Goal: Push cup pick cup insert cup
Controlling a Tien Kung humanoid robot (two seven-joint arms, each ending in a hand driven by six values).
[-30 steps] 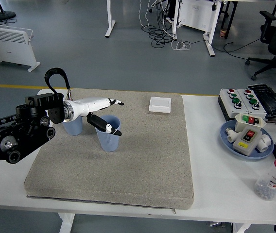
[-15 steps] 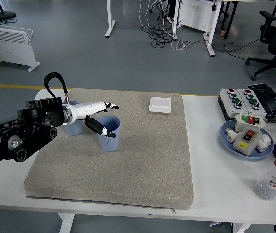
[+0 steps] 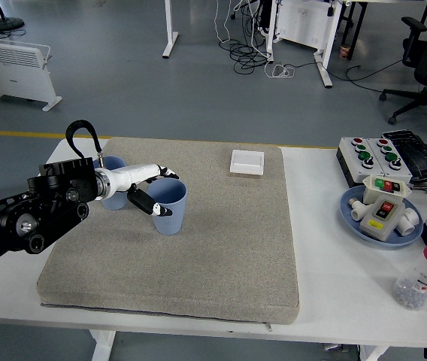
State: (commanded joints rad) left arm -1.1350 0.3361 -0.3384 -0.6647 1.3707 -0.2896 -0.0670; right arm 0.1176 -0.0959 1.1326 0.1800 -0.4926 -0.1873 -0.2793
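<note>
Left arm: black, entering from the picture's left edge and reaching rightward over the desk's left part, with a black cable loop arching above the wrist. Left hand: white with dark fingertips, held roughly level, fingers extended to the right, thumb angled below them, fingers relaxed and not closed around anything.

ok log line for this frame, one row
left robot hand: open, fingers at near blue cup rim | second blue cup: behind the hand, partly hidden | both cups upright on grey mat | right arm: out of view
</note>
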